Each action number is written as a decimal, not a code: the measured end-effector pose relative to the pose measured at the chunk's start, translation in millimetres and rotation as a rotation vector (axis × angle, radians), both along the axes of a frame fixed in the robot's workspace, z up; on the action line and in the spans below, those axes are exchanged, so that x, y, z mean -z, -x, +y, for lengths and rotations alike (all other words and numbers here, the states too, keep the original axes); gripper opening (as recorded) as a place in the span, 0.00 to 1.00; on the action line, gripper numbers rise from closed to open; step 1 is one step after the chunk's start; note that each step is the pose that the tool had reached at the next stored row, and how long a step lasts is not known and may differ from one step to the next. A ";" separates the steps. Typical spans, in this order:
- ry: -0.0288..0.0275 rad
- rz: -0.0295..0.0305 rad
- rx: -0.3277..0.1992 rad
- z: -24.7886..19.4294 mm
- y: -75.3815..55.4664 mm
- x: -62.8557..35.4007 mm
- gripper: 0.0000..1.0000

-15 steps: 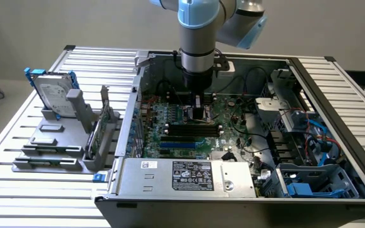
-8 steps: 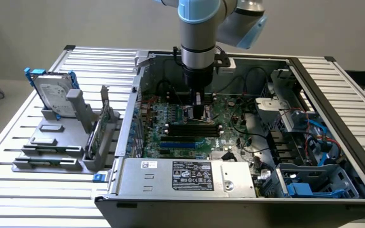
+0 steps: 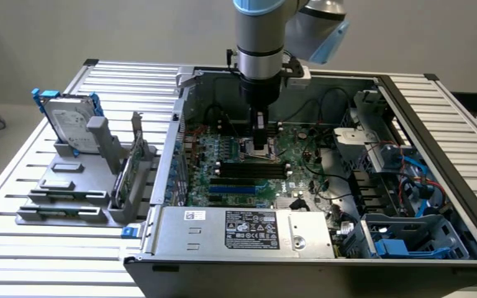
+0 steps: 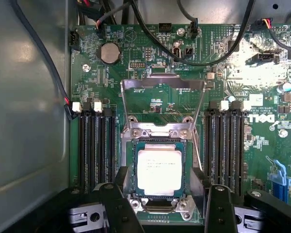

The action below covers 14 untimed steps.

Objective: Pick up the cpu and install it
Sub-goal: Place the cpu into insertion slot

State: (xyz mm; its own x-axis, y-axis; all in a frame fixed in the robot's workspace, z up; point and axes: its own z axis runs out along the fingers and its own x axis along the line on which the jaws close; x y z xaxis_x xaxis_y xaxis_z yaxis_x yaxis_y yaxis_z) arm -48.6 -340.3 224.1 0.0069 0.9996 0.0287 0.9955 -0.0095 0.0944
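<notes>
I am hovering my tool [image 4: 161, 196] released, fingers [image 4: 122, 191] straddling the small flat square silver-topped cpu [image 4: 159, 171] sitting in the metal-framed motherboard socket [image 4: 155, 132].

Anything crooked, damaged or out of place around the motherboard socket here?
Nothing stands out. The cpu lies flat and square in the socket, whose hinged metal frame is swung open. The tool is open, with one finger on either side of the cpu.
</notes>
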 end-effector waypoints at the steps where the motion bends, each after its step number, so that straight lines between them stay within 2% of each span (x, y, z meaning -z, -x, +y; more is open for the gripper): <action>1: -0.0001 0.0004 0.000 0.0 0.5 -1.1 0.54; 2: -0.0001 0.0012 0.000 0.0 1.3 -2.0 0.54; 3: -0.0001 0.0020 0.000 -0.1 3.1 -2.6 0.47; 4: -0.0002 0.0028 0.000 -0.3 6.0 -2.9 0.47; 6: -0.0002 0.0041 0.000 -0.5 13.7 -3.3 0.35; 7: -0.0004 0.0045 0.000 -0.6 18.2 -3.3 0.35; 8: -0.0004 0.0049 0.000 -0.7 22.7 -3.4 0.24; 9: -0.0006 0.0053 0.000 -0.7 27.2 -3.3 0.24; 11: -0.0009 0.0065 0.000 -0.9 35.2 -3.5 0.12; 14: -0.0009 0.0090 0.000 -1.1 43.9 -4.1 0.11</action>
